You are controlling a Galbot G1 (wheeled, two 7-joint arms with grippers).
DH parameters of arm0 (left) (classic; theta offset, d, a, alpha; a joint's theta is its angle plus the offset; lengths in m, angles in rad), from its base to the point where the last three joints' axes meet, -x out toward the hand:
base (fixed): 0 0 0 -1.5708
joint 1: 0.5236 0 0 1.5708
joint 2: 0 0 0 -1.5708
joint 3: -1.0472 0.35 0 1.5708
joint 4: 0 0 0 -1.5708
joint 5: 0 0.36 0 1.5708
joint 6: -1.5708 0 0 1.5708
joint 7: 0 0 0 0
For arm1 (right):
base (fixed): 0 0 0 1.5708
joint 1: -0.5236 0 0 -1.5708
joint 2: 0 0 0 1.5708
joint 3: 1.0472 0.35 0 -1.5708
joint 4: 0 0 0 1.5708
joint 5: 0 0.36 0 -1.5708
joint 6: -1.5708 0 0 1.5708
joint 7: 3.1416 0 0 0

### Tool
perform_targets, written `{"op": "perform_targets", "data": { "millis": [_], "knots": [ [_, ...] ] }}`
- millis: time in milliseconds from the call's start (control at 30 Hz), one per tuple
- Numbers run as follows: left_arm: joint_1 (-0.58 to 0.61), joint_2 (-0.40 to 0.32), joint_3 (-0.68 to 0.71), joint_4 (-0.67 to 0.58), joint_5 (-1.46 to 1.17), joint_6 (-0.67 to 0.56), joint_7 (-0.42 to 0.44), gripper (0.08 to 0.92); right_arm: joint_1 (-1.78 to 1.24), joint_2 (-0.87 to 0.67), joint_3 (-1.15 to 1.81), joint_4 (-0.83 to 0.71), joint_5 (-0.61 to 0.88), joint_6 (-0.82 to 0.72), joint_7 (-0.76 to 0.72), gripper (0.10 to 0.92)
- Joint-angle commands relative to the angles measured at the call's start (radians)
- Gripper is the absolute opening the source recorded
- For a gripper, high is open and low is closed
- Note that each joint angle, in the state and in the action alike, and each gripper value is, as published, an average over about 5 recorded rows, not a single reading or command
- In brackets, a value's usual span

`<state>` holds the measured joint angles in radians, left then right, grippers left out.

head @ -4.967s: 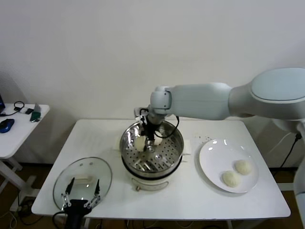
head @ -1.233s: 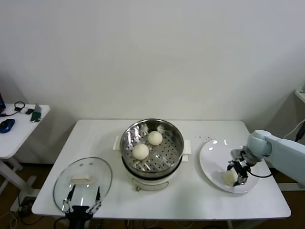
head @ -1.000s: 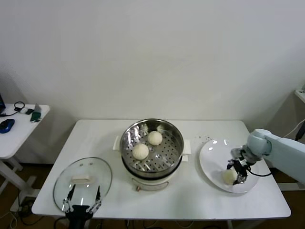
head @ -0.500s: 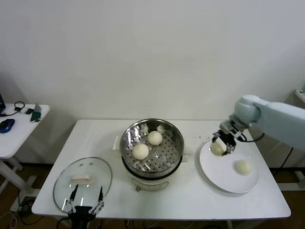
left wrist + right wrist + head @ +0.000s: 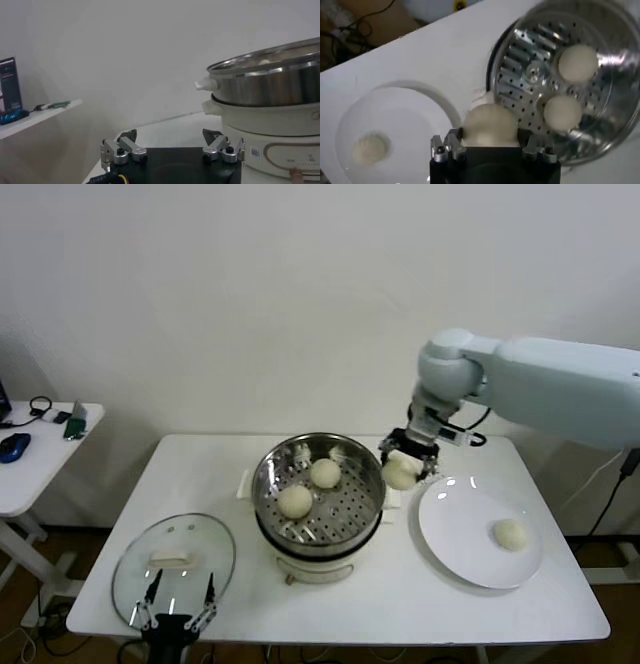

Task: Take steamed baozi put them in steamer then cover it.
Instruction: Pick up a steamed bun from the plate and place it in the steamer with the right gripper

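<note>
The steel steamer (image 5: 322, 536) stands mid-table with two baozi (image 5: 295, 501) (image 5: 324, 473) on its perforated tray. My right gripper (image 5: 404, 469) hangs just past the steamer's right rim, shut on a third baozi (image 5: 400, 475). In the right wrist view that baozi (image 5: 489, 125) fills the gripper (image 5: 489, 132), beside the steamer (image 5: 620, 75). Another baozi (image 5: 510, 533) lies on the white plate (image 5: 455, 529). The glass cover (image 5: 172, 569) rests flat at the front left. My left gripper (image 5: 178, 612) waits open at its near edge, also seen as the left gripper (image 5: 170, 134) with nothing between its fingers.
A white side table (image 5: 35, 454) with a mouse and small items stands to the left of the main table. The white wall runs close behind the steamer. Bare tabletop (image 5: 400, 594) lies in front of the steamer and plate.
My right gripper lifted a baozi off the plate and carried it up and left to the steamer's right rim. One baozi stays on the plate. The left arm has moved down slightly.
</note>
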<state>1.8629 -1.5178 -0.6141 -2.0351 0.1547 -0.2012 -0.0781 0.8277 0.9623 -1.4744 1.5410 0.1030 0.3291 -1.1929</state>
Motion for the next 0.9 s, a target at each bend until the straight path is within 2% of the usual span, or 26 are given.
{"op": "perform_targets", "data": {
  "millis": [33,400,600,900],
  "knots": [
    [0.001,0.002,-0.002,0.001,-0.002,-0.001,-0.001,0.823,0.024,0.183,0.013,0.038,-0.021,0.095,-0.017,0.704],
    [0.009,0.007,-0.021,0.009,-0.021,-0.002,-0.002,0.823,-0.185,0.364,0.034,-0.053,-0.155,0.111,-0.014,0.704],
    [0.011,0.015,-0.035,0.017,-0.036,0.001,-0.005,0.823,-0.262,0.391,0.024,-0.112,-0.234,0.145,-0.003,0.704],
    [0.005,0.017,-0.036,0.026,-0.043,0.002,-0.005,0.823,-0.288,0.397,0.028,-0.136,-0.263,0.157,0.011,0.706]
  ]
}}
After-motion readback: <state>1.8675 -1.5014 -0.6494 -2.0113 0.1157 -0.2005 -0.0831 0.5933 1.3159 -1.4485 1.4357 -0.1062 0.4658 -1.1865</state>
